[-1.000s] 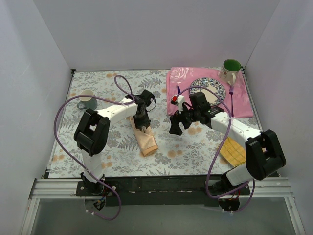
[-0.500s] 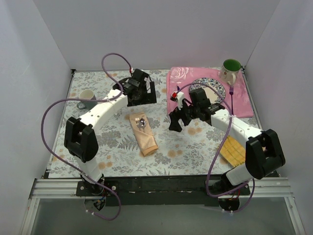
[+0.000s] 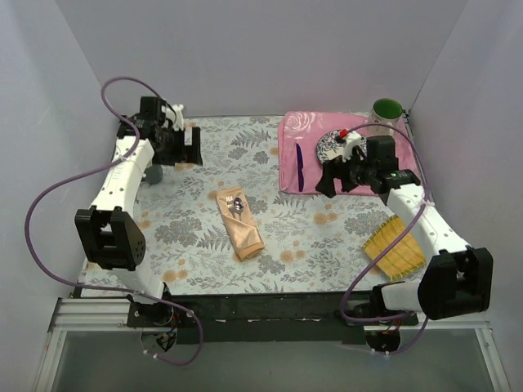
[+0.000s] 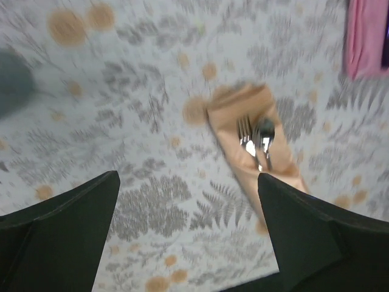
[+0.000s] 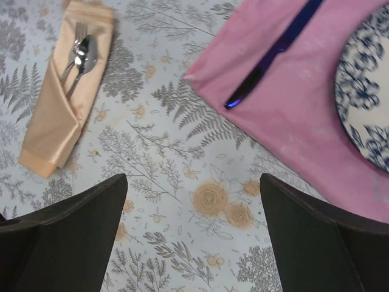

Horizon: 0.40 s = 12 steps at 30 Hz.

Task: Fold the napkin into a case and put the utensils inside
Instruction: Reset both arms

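— Noted what at the left?
— Found the black left gripper above the table's far-left part, fingers spread wide, gripping nothing.
— And toward the middle?
— Saw the narrow peach-orange cloth case lying flat and slanted on the floral tablecloth, well apart from both grippers. Saw a silver fork and a silver spoon tucked into its far open end.
— Further right?
— Found the slim dark purple knife on the pink floral placemat, beside the blue patterned plate. Saw the black right gripper above that placemat, also spread wide, empty.
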### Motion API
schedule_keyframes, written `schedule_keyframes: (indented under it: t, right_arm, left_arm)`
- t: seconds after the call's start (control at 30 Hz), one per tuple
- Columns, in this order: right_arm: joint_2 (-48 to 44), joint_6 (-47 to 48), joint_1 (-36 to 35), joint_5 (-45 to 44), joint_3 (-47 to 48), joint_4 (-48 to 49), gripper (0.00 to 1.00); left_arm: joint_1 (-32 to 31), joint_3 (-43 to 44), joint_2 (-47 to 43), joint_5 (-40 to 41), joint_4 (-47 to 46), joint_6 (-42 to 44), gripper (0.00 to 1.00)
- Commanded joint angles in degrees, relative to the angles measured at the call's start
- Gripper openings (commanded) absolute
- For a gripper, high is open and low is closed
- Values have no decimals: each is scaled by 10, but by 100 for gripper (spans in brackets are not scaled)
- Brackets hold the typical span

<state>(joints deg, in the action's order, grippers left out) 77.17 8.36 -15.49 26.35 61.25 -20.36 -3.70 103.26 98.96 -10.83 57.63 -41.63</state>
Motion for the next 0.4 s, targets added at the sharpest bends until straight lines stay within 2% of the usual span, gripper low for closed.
schedule_keyframes:
  t: [0.0,0.13,0.23,0.37]
  right_arm:
    - [-81,-41,67,0,-83,-28,99]
    - [-148,-42,99,-4,-153,-24,99]
    - [-181,-46,124,-2,-181,-21,99]
    - [-204,-55,148,4,-187,-18,98]
  left_arm:
    - [-17,-198,-139,-63,3,119,98]
    - [-17,-286,-187,-46,-30,104,98]
    - [-17,-321,-208,-39,-49,100,98]
    - [-16,-298,-214,-49,-60,81,98]
